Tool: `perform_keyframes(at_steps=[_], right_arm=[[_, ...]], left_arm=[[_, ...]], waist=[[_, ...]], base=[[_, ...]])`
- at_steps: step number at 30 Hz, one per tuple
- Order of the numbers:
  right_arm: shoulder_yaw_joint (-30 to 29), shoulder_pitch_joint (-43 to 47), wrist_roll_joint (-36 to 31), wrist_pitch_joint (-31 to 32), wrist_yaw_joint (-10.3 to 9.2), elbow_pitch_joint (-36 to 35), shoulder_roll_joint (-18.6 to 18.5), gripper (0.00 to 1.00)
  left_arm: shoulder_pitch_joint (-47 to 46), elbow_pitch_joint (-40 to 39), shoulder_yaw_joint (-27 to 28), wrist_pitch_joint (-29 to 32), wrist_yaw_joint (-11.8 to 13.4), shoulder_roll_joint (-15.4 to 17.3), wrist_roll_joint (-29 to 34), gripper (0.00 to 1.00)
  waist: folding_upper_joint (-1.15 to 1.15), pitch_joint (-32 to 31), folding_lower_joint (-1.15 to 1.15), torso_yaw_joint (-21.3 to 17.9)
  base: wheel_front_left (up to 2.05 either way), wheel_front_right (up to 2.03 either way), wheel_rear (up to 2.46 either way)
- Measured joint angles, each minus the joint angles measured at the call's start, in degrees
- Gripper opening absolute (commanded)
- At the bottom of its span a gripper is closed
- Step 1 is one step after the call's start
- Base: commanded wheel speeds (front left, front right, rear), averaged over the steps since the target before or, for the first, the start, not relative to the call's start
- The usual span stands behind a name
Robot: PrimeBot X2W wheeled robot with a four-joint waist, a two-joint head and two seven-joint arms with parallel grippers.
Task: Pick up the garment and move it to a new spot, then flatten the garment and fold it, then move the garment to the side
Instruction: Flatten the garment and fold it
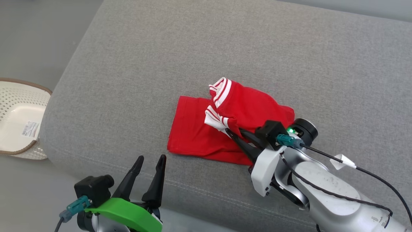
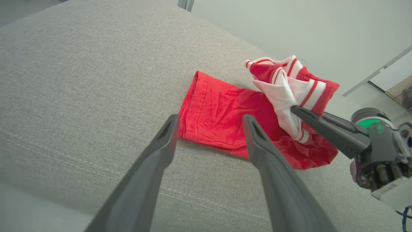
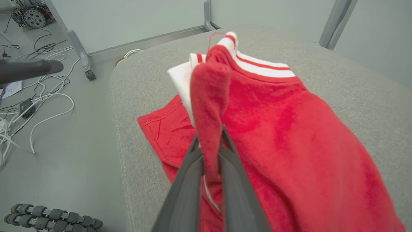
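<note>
Far left, on the floor: white basket (image 1: 19, 119), not in play. The rest is a grey cushion (image 1: 225, 48), the work surface.

Left gripper (image 1: 151, 158) at the near left edge of the cushion, jaws wide apart, nothing between them. It hovers near the garment's near-left corner, apart from it, fingers pointing towards the cloth.

Garment (image 1: 193, 129): red with white striped trim (image 1: 220, 91), lying mid-cushion, a bit right of centre. The left part lies flat with its stitched hem (image 2: 196, 106) facing left. The right part is bunched and lifted off the flat layer, trim on top.

Right gripper (image 1: 229, 131) comes in from the near right, jaws clamped together on a pinch of the garment at the trim end. The right wrist view shows red cloth squeezed between the fingers and draping over them.

Step, my read: looks like the fold, with the trim end being taken over the flat half. It could be re-spreading, hard to be sure. Moving it to the side is not yet done.

Next move calls for: carry the pinched end left over the flat layer and lower it so the edges line up. Only then let go, or the bunch will flop. The left gripper could pin the hem so the bottom layer doesn't drag. The cloth is soft and will slide on the cushion.
</note>
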Motion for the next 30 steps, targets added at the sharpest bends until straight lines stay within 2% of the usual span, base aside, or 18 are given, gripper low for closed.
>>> perform_keyframes(at_steps=[12,15,25,26,27,30], right_arm=[[4.5,-1.5,-2.5,1.3,0.68,5.3,2.3,0.0],[5.8,-2.3,-3.4,2.0,1.19,6.6,3.4,0.0],[6.3,-4.7,-4.4,3.1,1.15,12.5,4.7,0.0],[6.4,-4.8,-4.5,3.5,1.16,13.2,4.8,0.12],[6.8,-4.8,-4.7,3.8,1.16,13.8,4.9,1.0],[7.6,-4.9,-4.8,3.9,1.43,15.4,5.5,1.0]], left_arm=[[-1.3,2.2,-0.8,-1.2,-0.3,-0.2,-0.2,1.0],[-1.3,2.3,-0.4,-1.5,-0.3,-0.2,-0.5,1.0],[-1.3,2.8,-1.1,-2.4,-0.3,-0.3,-0.6,1.0],[-1.3,2.8,-1.3,-2.5,-0.3,-0.3,-0.7,1.0],[-1.3,2.9,-1.3,-2.5,-0.3,-0.3,-0.7,1.0],[-1.3,3.5,-1.4,-2.5,-0.2,-0.3,-1.0,1.0]], waist=[[0.0,-0.6,0.0,5.3],[0.0,-1.2,0.0,5.7],[0.0,-1.6,0.0,5.8],[0.0,-1.7,0.0,5.8],[0.0,-1.7,0.0,5.8],[0.0,-1.9,0.0,5.6]], base=[[0.0,0.0,0.0],[0.0,0.0,0.0],[0.0,0.0,0.0],[0.0,0.0,0.0],[0.0,0.0,0.0],[0.0,0.0,0.0]])
